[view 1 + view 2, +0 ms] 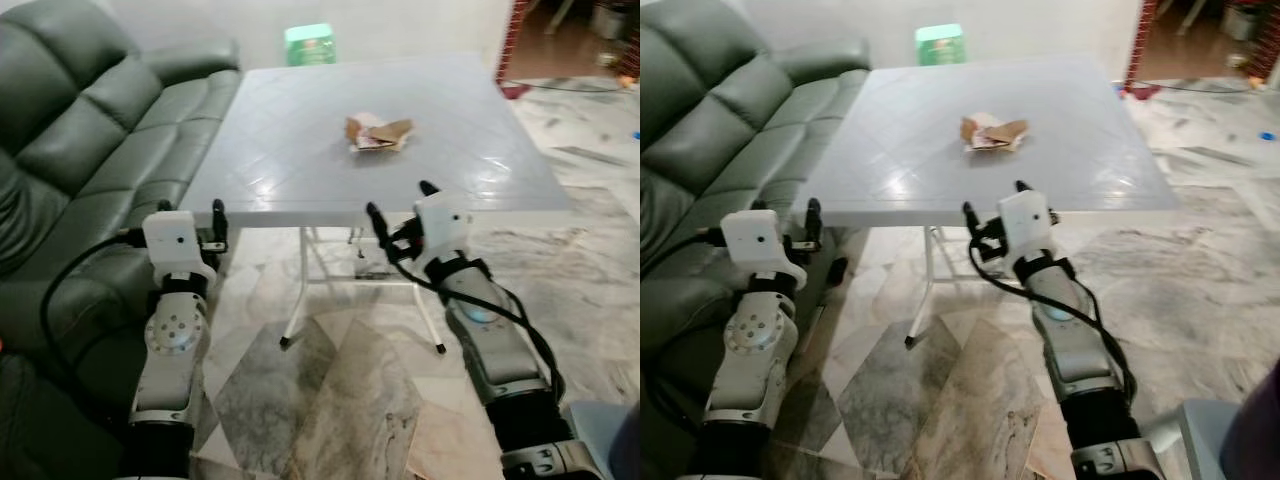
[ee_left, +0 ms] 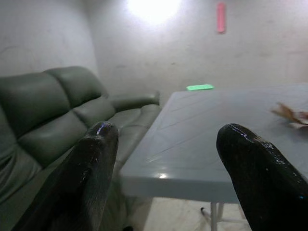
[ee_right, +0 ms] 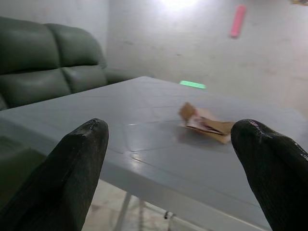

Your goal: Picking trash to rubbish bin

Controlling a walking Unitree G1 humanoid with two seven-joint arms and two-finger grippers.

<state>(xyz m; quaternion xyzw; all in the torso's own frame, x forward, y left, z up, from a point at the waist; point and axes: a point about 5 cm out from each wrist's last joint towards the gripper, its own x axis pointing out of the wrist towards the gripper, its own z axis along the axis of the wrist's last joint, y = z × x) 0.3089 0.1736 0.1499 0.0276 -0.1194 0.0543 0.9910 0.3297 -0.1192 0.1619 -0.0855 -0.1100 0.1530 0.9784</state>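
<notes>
Crumpled brown paper trash (image 1: 378,132), maybe a torn wrapper, sits mid-way across the grey plastic table (image 1: 300,170). Both the left gripper (image 1: 190,212) and right gripper (image 1: 402,200) hang at the near edge, fingers spread, holding nothing. Green sofa (image 1: 80,150) on the left.

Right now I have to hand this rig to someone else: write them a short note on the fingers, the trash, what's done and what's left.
Left gripper: fingers open, holding nothing, raised just short of the table's near edge, next to the sofa.
Right gripper: fingers open, holding nothing, at the near edge, pointed toward the trash.
Trash: a crumpled brown and white wrapper lying on the table past its middle, untouched.
Done: robot stands at the table with both arms up.
Left: reach in (the right gripper looks closer), grasp the trash, carry it to the bin. I can't pick out a bin from here; a green item sits beyond the table.
</notes>
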